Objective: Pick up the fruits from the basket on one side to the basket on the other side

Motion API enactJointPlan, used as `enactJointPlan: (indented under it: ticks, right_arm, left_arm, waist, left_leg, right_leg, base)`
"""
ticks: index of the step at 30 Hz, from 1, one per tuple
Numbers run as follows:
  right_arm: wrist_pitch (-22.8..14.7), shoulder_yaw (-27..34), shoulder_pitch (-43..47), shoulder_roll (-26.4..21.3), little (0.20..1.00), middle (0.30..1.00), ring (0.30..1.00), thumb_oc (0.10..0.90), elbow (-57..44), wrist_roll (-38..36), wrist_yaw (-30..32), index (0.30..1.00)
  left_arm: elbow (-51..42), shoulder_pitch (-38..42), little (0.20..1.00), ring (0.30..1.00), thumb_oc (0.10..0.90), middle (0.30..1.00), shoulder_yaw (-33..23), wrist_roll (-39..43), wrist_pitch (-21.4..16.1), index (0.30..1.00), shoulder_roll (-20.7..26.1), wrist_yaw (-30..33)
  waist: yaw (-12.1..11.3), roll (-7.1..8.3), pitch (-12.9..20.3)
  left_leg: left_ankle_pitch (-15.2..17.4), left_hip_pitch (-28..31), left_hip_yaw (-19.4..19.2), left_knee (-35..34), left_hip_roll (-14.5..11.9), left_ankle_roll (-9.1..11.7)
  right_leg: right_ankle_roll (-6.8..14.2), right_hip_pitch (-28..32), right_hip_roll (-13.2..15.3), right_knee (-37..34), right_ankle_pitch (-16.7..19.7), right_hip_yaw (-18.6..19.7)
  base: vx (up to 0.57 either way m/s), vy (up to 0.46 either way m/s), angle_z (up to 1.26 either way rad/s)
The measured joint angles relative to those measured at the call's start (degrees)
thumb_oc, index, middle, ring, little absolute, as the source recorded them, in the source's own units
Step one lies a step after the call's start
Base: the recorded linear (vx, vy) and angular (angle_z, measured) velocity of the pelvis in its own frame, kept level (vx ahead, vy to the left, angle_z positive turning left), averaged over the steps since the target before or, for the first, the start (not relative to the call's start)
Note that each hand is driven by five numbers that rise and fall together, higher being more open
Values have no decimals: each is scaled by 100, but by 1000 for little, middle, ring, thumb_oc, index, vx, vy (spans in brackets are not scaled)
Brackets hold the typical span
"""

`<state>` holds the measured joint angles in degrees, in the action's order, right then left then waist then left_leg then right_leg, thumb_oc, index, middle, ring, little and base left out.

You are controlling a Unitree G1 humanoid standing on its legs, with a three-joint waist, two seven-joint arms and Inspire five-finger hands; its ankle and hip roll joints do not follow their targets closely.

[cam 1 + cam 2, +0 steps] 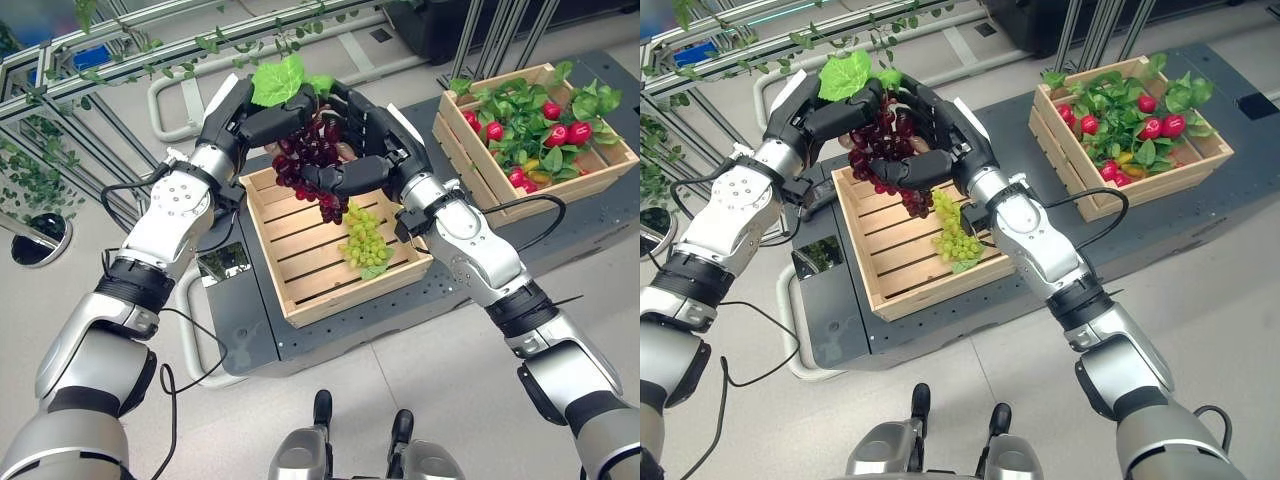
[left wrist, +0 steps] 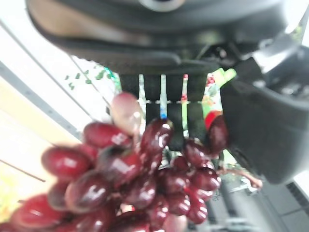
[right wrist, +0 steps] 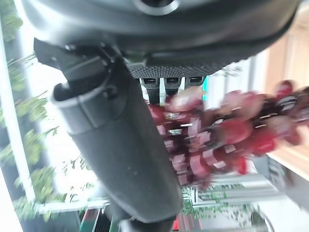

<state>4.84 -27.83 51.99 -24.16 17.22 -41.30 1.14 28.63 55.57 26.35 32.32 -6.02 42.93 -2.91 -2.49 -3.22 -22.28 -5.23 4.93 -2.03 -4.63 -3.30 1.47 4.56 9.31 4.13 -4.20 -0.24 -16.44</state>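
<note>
The left hand (image 1: 262, 122), with the open right hand (image 1: 365, 150) beside it, has fingers clamped on the red grapes (image 1: 312, 160) above the near basket (image 1: 300, 300). You must still transfer them and the green grapes (image 1: 366, 242) to the far basket (image 1: 590, 178).

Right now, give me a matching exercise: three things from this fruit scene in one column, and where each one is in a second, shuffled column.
1. dark red grape bunch
2. pale green grape bunch
3. small red round fruits

A. among leaves in the wooden crate on the robot's right
B. lying in the slatted wooden crate in front
C. held up in the left hand

Pairs: 1-C, 2-B, 3-A
</note>
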Motion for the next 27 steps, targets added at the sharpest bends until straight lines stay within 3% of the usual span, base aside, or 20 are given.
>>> enactJointPlan:
  ticks: [6,11,17,20,27]
  right_arm:
    - [330,-164,-7,334,900,900,900,800,541,-655,-90,900]
    - [564,-222,-14,462,900,900,900,800,752,-695,-169,900]
    - [614,-225,-110,459,900,900,900,800,845,-1075,-175,900]
    - [540,-224,-111,517,900,900,900,800,844,-1326,-175,900]
    - [-112,-218,-112,732,900,900,900,800,624,-1326,0,900]
  left_arm:
    - [-397,71,300,300,400,300,63,6,-2,300,-17,-35]
    - [-652,80,300,300,400,300,63,8,-2,300,-19,-30]
    - [-782,82,300,300,400,300,63,168,-2,300,-54,-22]
    - [-781,82,300,300,400,300,63,183,-2,300,-142,-52]
    - [-777,82,300,300,400,300,79,172,-2,300,-288,-270]
  waist:
    - [-26,103,55]
    - [-29,122,66]
    - [-25,125,67]
    - [-27,125,67]
    - [-20,124,67]
  left_leg:
    - [-9,13,23,-17,33,-14]
    - [-11,13,26,-18,35,-16]
    - [-11,14,24,-18,35,-16]
    - [-11,16,23,-18,35,-16]
    - [-11,20,21,-20,36,-16]
  right_leg:
    - [22,50,22,-70,13,0]
    - [23,50,24,-70,14,0]
    - [24,50,24,-70,14,1]
    - [24,51,24,-70,14,2]
    - [24,51,25,-71,14,9]
  base:
    - [5,-5,2]
    - [0,0,0]
    - [0,0,0]
    - [0,0,0]
    - [0,0,0]
